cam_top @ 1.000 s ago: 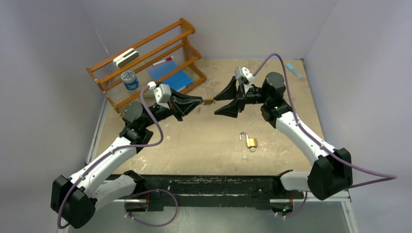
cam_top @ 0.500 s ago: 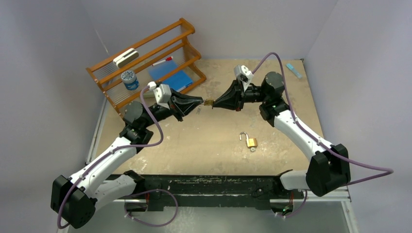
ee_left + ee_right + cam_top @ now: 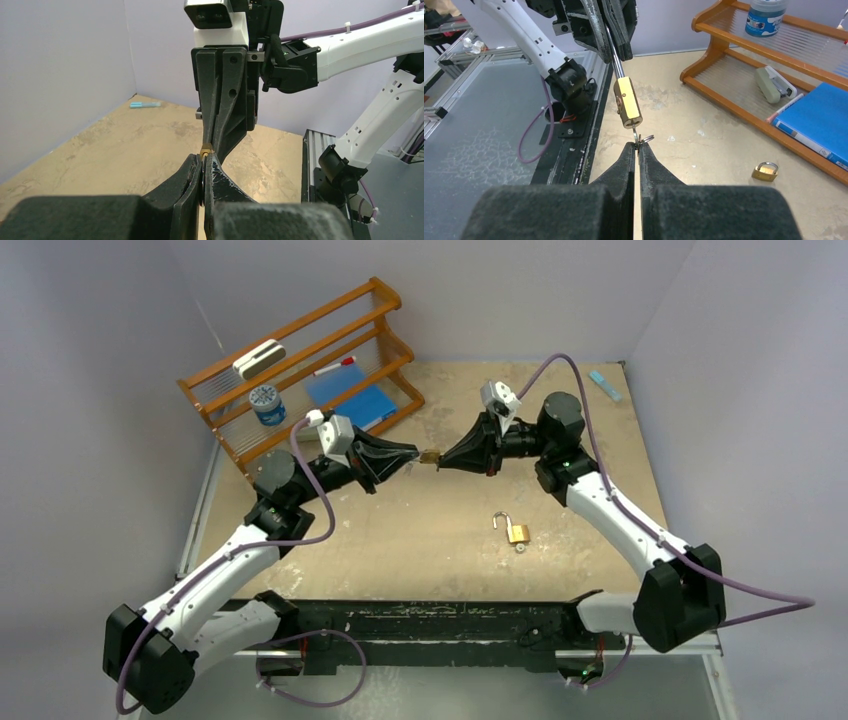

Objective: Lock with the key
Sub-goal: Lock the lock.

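Close behind the left gripper (image 3: 410, 452) and to its left, a wooden rack (image 3: 300, 350). Left gripper itself pressed together on the steel shackle of the padlock (image 3: 627, 102), pinching it in mid-air above the table (image 3: 400, 540). Brass body hanging just past those fingertips, long axis pointing straight on toward the right gripper (image 3: 637, 146), keyhole end foremost.

Just ahead of the right gripper's tips, touching that keyhole end, the key (image 3: 636, 135): bow pinched between closed fingers, small ring sticking out beside them, blade seemingly entered in the keyway, though depth too fine to tell. Key and lock body in one line, tip to tip between the two arms.

Judged from that: next a twist about this shared axis, best given by the right wrist, the left only bracing. Any sideways drift likely to bind the blade. Whether shackle seated or sprung, impossible to tell.

Down on the table, toward the arm bases from the right gripper and slightly right, well apart, a second padlock (image 3: 517, 532), shackle open.
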{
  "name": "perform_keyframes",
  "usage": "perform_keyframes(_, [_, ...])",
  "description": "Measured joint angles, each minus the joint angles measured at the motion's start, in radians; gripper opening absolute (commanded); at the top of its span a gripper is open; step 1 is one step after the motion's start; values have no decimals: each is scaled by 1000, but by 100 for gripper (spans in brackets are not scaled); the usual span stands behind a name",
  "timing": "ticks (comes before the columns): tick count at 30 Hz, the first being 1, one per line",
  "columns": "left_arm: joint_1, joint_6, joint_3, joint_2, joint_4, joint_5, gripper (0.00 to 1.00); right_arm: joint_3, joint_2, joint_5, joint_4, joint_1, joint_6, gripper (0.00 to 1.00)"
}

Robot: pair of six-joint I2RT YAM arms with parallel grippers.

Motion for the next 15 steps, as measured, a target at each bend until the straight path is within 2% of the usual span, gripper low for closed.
perform_keyframes(15, [-2,0,-13,-24,-26,-1,0,-46,-48,41,-34,3,-31,0])
